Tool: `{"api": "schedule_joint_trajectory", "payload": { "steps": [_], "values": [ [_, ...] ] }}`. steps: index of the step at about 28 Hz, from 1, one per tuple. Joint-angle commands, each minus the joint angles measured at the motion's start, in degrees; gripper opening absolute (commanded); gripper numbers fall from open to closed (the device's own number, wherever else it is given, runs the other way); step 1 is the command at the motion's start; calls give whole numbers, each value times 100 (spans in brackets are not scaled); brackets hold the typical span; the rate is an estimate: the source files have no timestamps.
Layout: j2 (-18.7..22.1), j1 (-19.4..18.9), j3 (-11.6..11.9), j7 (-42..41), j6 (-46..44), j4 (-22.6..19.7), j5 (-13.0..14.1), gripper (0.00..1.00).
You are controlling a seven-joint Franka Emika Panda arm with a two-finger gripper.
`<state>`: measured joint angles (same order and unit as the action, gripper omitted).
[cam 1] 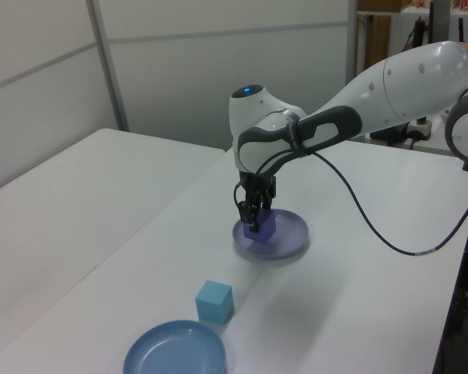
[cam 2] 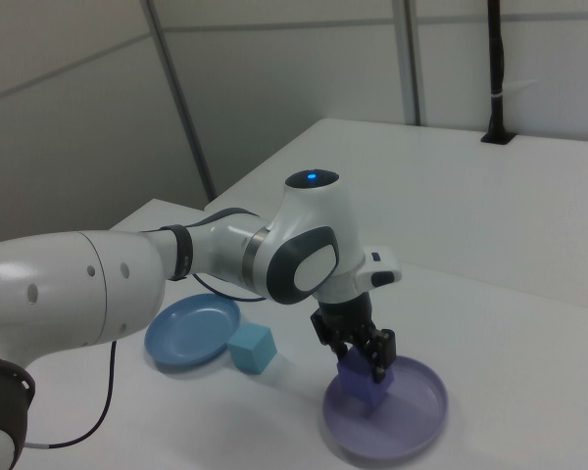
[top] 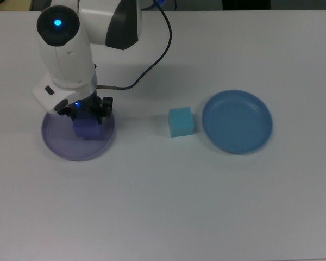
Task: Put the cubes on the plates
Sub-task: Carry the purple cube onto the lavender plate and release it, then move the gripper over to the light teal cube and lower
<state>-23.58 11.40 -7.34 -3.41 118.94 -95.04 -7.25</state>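
The desk (top: pixel 168 201) is big, flat and white. Three things sit right on it. A pale purple plate (top: pixel 61 145) is at the top view's left. A blue plate (top: pixel 237 121) is at the top view's right. A light turquoise cube (top: pixel 181 121) sits between them, just beside the blue plate and not touching it.

A lab: white table (cam 1: pixel 78 202), partition panels (cam 1: pixel 218 62), cluttered shelving (cam 1: pixel 390 31).
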Motion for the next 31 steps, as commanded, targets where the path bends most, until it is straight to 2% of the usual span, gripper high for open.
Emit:
{"api": "schedule_joint_trajectory", "payload": {
  "steps": [1,3,4,9,13,18,24,31],
  "values": [
    [204,-85,-31,-107,-222,-94,109,100],
    [265,-146,-74,-99,-327,-94,127,100],
    [335,-295,-118,-55,-458,-94,127,100],
    [468,-594,-136,-37,-748,-102,153,100],
    [468,-972,-145,59,-784,-137,215,100],
    [258,-1394,-145,323,-697,-155,215,100],
    [-15,-1632,-145,613,-266,-164,180,100],
    [-51,-1711,-145,692,-99,-155,206,100]
  ]
}}
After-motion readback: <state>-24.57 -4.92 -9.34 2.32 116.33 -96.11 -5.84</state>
